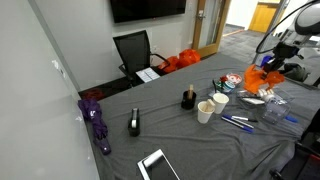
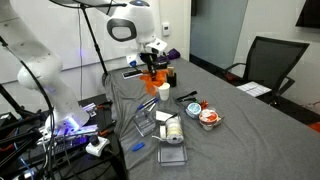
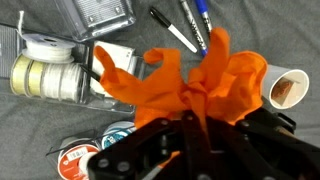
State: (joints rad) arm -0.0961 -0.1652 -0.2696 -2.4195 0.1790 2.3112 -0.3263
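Note:
My gripper (image 3: 190, 140) is shut on a crumpled orange glove (image 3: 190, 75); a fold of it is pinched between the black fingers. In both exterior views the glove (image 1: 262, 77) (image 2: 156, 78) hangs from the gripper (image 1: 272, 62) (image 2: 152, 64) above the grey-covered table (image 1: 180, 140). Below it in the wrist view lie rolls of tape (image 3: 45, 75), a paper cup (image 3: 285, 90), several markers (image 3: 180, 30) and round tins (image 3: 80, 157).
Two paper cups (image 1: 212, 106), a black holder (image 1: 187, 98), a black tape dispenser (image 1: 135, 123), a purple umbrella (image 1: 97, 122) and a tablet (image 1: 157, 165) lie on the table. A clear plastic box (image 2: 171, 156) sits near the edge. An office chair (image 1: 135, 50) stands behind.

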